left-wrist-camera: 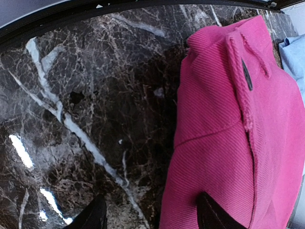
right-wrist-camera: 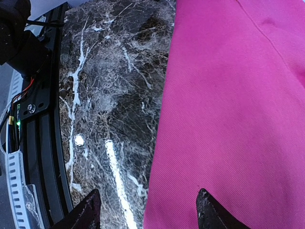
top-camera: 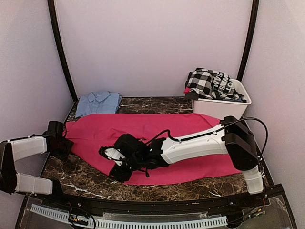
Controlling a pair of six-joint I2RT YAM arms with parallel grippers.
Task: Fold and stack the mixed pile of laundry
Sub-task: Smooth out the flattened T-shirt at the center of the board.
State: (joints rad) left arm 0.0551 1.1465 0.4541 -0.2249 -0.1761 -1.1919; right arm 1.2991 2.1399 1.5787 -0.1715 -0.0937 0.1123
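A magenta-pink cloth [top-camera: 157, 129] lies spread flat across the marble table, left to right. My left gripper [top-camera: 64, 143] is at its left end, open. In the left wrist view the left gripper [left-wrist-camera: 150, 210] straddles the edge of the pink cloth [left-wrist-camera: 224, 143], with one finger [left-wrist-camera: 212, 217] over the fabric and the other over bare marble. My right gripper [top-camera: 110, 160] is at the cloth's near edge, left of centre, also open. In the right wrist view the right gripper [right-wrist-camera: 147, 205] straddles the pink cloth's [right-wrist-camera: 228, 105] edge the same way. A folded light-blue piece [top-camera: 98, 102] lies at the back left. A black-and-white checked garment [top-camera: 212, 83] is heaped in the tub.
A white plastic tub [top-camera: 221, 107] stands at the back right against the wall. The right arm's white link [top-camera: 195, 143] stretches over the pink cloth. A black frame rail [right-wrist-camera: 43, 119] with wiring runs along the table's near edge. The light-blue piece [left-wrist-camera: 295, 57] touches the pink cloth's far corner.
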